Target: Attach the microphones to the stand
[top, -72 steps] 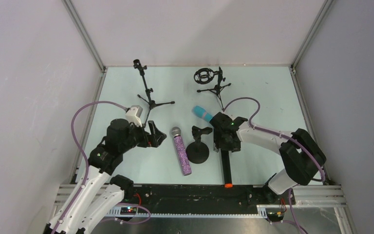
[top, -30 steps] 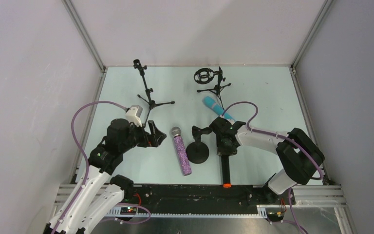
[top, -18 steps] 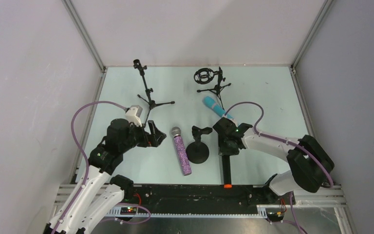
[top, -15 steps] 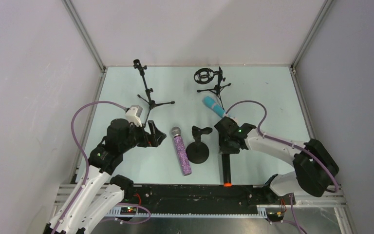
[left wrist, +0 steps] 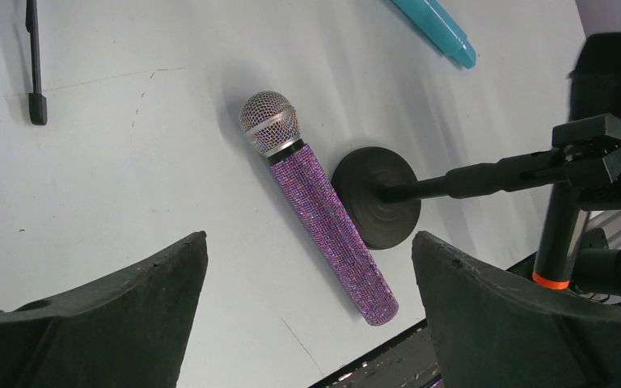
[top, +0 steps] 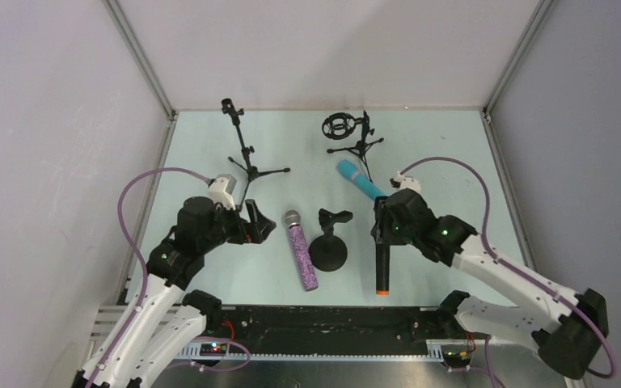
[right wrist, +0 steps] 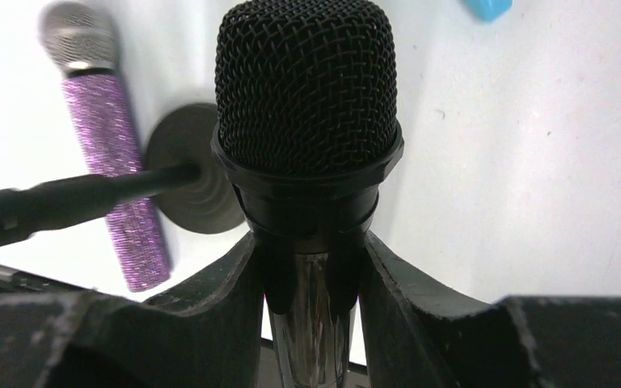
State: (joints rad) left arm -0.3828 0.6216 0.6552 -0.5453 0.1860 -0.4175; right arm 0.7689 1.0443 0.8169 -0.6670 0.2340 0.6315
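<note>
My right gripper (top: 383, 228) is shut on the long black microphone (top: 382, 267) just below its mesh head (right wrist: 306, 85) and holds it off the table, orange-red ring (top: 382, 291) toward the near edge. The purple glitter microphone (top: 300, 249) lies flat left of the round-base stand (top: 328, 246); it also shows in the left wrist view (left wrist: 319, 206). The turquoise microphone (top: 359, 181) lies behind my right gripper. My left gripper (top: 260, 226) is open and empty, left of the purple microphone.
A tripod stand (top: 247, 153) stands at the back left. A tripod stand with a ring shock mount (top: 348, 129) stands at the back middle. A black rail (top: 307, 319) runs along the near edge.
My right gripper has lifted the black microphone off the table and carried it slightly right and away from the near rail. The right arm has swung out to the right. The left arm is still.
</note>
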